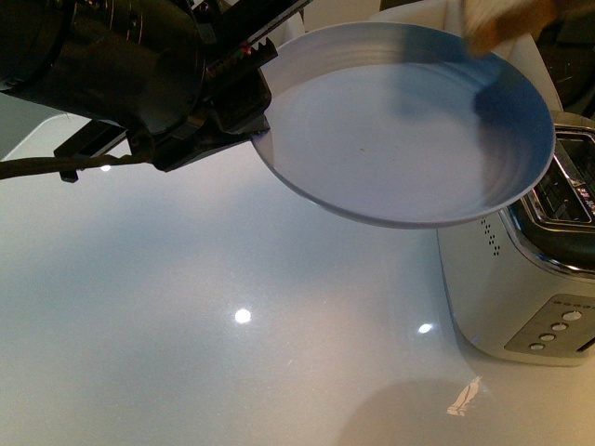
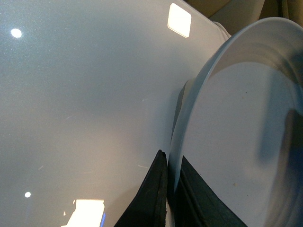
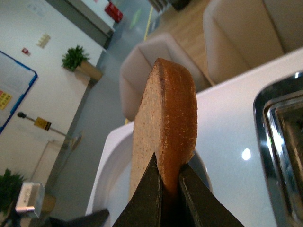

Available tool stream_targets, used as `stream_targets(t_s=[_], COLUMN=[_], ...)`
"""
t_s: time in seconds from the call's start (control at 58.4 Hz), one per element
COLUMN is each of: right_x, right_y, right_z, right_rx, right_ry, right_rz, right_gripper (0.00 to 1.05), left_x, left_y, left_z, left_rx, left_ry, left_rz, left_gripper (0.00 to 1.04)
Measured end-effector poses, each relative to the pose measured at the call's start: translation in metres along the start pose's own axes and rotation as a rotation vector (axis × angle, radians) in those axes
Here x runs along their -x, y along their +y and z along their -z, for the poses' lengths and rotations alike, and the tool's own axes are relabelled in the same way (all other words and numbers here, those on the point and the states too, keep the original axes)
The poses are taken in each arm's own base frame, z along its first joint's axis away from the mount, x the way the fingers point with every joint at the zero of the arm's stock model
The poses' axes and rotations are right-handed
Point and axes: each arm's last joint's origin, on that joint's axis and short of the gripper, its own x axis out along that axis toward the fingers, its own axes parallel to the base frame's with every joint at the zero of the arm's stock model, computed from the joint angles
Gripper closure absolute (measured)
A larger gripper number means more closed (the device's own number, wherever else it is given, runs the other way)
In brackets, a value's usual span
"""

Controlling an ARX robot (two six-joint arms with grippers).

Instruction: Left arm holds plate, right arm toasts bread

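My left arm (image 1: 121, 65), bulky and black, holds the pale blue-grey plate (image 1: 400, 121) tilted above the white table. My left gripper (image 1: 253, 116) is shut on the plate's left rim; in the left wrist view its gripper (image 2: 169, 189) has both jaws pinching the rim of the plate (image 2: 236, 132). The plate is empty. The bread (image 3: 165, 127), a brown-crusted slice, stands edge-on in my right gripper (image 3: 169, 182), which is shut on it above the plate's (image 3: 111, 175) rim. In the front view the bread (image 1: 507, 20) is a blur at the top right over the plate's far edge.
A silver toaster (image 1: 530, 269) stands on the white table (image 1: 186, 307) at the right, under the plate's right edge, its slots (image 1: 567, 190) facing up. Its shiny top (image 3: 279, 142) shows in the right wrist view. Beige chairs (image 3: 156, 61) stand beyond the table.
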Motion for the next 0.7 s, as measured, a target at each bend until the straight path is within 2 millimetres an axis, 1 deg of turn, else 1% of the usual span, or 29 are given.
stream_targets(t_s=[0.034, 0.12, 0.223, 0.308, 0.36, 0.411, 0.445, 0.531, 0.702], right_x=[0.005, 0.01, 0.011, 0.005, 0.0, -0.01, -0.014, -0.022, -0.045], right_y=[0.005, 0.01, 0.013, 0.015, 0.014, 0.011, 0.01, 0.008, -0.001], right_z=[-0.015, -0.036, -0.052, -0.06, -0.058, -0.05, -0.046, -0.034, 0.0], right_rx=[0.037, 0.121, 0.245, 0.415, 0.491, 0.591, 0.619, 0.655, 0.697], right_ry=[-0.04, -0.085, -0.107, -0.109, -0.101, -0.064, -0.048, -0.009, 0.071], right_rz=[0.008, 0.048, 0.106, 0.187, 0.226, 0.277, 0.294, 0.316, 0.362], right_gripper=[1.02, 1.02, 1.02, 1.02, 1.02, 1.02, 1.02, 1.02, 1.02], left_x=[0.0, 0.0, 0.0, 0.0, 0.0, 0.0, 0.0, 0.0, 0.0], left_y=[0.0, 0.0, 0.0, 0.0, 0.0, 0.0, 0.0, 0.0, 0.0], left_z=[0.0, 0.0, 0.0, 0.0, 0.0, 0.0, 0.0, 0.0, 0.0], left_rx=[0.0, 0.0, 0.0, 0.0, 0.0, 0.0, 0.0, 0.0, 0.0], left_ry=[0.0, 0.001, 0.001, 0.001, 0.001, 0.001, 0.001, 0.001, 0.001], left_rz=[0.0, 0.001, 0.001, 0.001, 0.001, 0.001, 0.001, 0.002, 0.001], left_gripper=[1.02, 1.02, 1.02, 1.02, 1.02, 1.02, 1.02, 1.02, 1.02])
